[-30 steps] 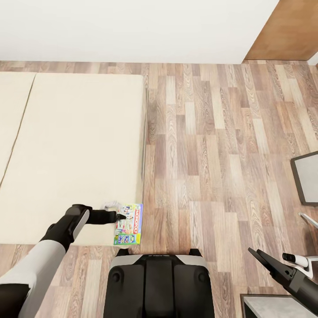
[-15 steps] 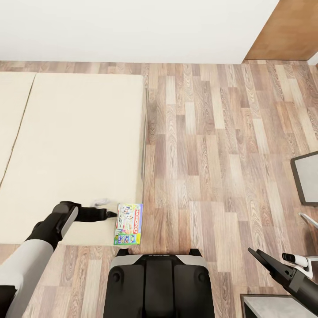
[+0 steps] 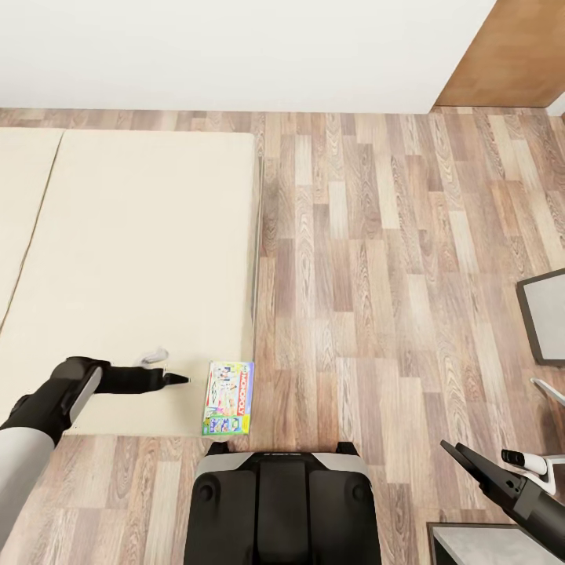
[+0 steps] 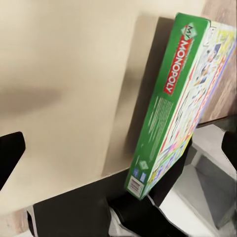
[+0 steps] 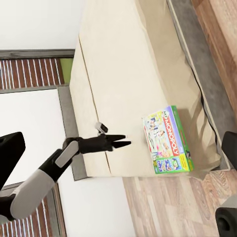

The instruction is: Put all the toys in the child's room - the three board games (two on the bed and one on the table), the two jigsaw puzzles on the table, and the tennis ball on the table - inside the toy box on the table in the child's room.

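Note:
A Monopoly board game [image 3: 229,398] lies flat on the near right corner of the cream bed [image 3: 133,259]. My left gripper [image 3: 179,379] hovers over the mattress just left of the game, pointing at it and apart from it. The left wrist view shows its fingers spread wide and open, with the game's green side [image 4: 173,98] between them further off. In the right wrist view the game [image 5: 168,140] and my left gripper [image 5: 121,143] appear from a distance. My right gripper [image 3: 459,451] is open and empty, high over the floor at the right.
Wooden floor runs right of the bed. A grey chair or table edge [image 3: 545,314] stands at the far right, a grey surface [image 3: 479,545] at the bottom right. A wooden door [image 3: 510,55] is in the back corner. My base [image 3: 282,502] is near the bed's foot.
My left arm has drawn back to the left, off the game's edge, leaving a gap. The game and the right arm have not moved.

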Available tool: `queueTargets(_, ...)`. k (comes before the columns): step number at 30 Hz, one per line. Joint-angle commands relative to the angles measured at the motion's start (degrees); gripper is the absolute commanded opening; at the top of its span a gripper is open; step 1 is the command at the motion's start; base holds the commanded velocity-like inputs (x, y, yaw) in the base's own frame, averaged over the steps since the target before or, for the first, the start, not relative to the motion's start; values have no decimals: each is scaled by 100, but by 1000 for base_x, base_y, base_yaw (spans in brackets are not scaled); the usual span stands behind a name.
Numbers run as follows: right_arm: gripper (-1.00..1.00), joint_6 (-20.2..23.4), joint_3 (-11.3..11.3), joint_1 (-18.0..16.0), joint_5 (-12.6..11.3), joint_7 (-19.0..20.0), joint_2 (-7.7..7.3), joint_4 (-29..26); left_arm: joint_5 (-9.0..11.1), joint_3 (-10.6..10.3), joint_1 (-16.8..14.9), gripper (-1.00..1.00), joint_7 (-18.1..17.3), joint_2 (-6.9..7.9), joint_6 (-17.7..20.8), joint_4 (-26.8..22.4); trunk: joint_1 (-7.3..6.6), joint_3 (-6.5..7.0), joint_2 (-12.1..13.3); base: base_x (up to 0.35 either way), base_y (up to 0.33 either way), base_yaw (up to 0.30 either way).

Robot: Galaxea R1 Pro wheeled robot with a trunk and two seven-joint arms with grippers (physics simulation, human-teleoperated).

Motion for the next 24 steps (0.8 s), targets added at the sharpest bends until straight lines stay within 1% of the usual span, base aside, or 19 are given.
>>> queueTargets(1, 100, 38, 1, 3, -27, -7, -2, -4, 60, -24, 1, 100, -109, 73, 42, -3, 4, -6, -9, 0, 0, 0)
queueTargets(6, 100, 33, 1, 3, -25, -7, -2, -5, 60, -29, 12, 100, -818, 374, 40, -3, 4, -6, -9, 0, 0, 0)
queueTargets(11, 100, 31, 1, 3, -25, -7, 0, -10, 59, -30, 37, 100, -1775, 683, 31, -3, 4, -6, -9, 0, 0, 0)
queueTargets(12, 100, 31, 1, 3, -25, -7, 0, -10, 59, -30, 37, 100, -1775, 683, 31, -3, 4, -6, -9, 0, 0, 0)
queueTargets(17, 100, 30, 1, 3, -25, -7, 1, -15, 51, -31, 75, 100, -2885, 978, -14, 13, 4, -2, -9, 0, 0, 0)
queueTargets(19, 100, 30, 1, 3, -25, -9, 4, -17, 48, -31, 105, 100, -3290, 1067, -33, 23, 4, 6, -9, 0, 0, 0)
queueTargets(20, 100, 30, 1, 3, -25, -9, 4, -17, 48, -31, 105, 100, -3290, 1067, -33, 23, 4, 11, -9, 0, 0, 0)
queueTargets(22, 100, 28, 1, 3, -25, -8, 5, -19, 46, -31, 162, 100, -3649, 1131, -56, 41, 4, 23, -9, 0, 0, 0)
queueTargets(24, 100, 27, 1, 3, -25, -10, 6, -21, 47, -31, 241, 100, -3927, 1171, -84, 53, 4, 37, -9, 0, 0, 0)
